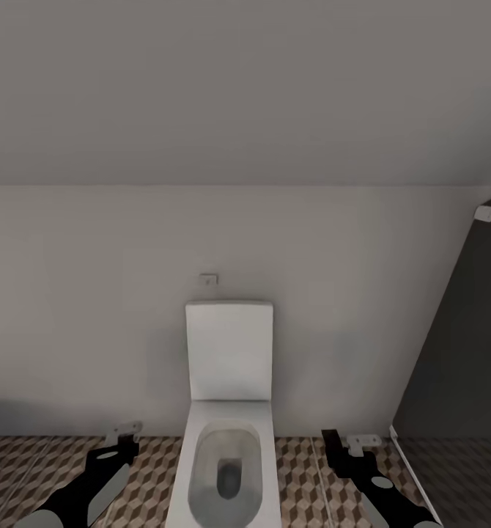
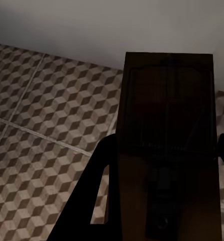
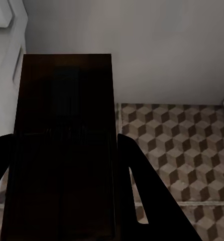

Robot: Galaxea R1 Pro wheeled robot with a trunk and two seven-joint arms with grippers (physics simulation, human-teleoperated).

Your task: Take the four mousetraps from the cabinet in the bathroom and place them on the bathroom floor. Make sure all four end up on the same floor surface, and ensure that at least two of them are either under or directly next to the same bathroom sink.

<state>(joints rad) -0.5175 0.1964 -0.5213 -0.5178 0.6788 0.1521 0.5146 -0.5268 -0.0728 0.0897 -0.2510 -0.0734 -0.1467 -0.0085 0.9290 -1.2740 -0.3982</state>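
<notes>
Dark brown trap [image 2: 167, 145] clamped in left claw [image 2: 164, 165], 2nd trap [image 3: 64, 150] in right claw [image 3: 64, 165], both above floor [image 2: 46, 125] by toilet [image 1: 227, 440]. Light, stiff boards w/ fiddly wire, grip by edges imo.

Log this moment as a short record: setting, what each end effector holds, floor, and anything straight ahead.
setting: bathroom, plain pale wall ahead
ahead: white toilet, lid up, between the two arms
left end effector: closed on a mousetrap, held above the floor
right end effector: closed on a second mousetrap
bathroom floor: cube-pattern tiles, pale grout
right side: dark panel standing by the wall
</notes>
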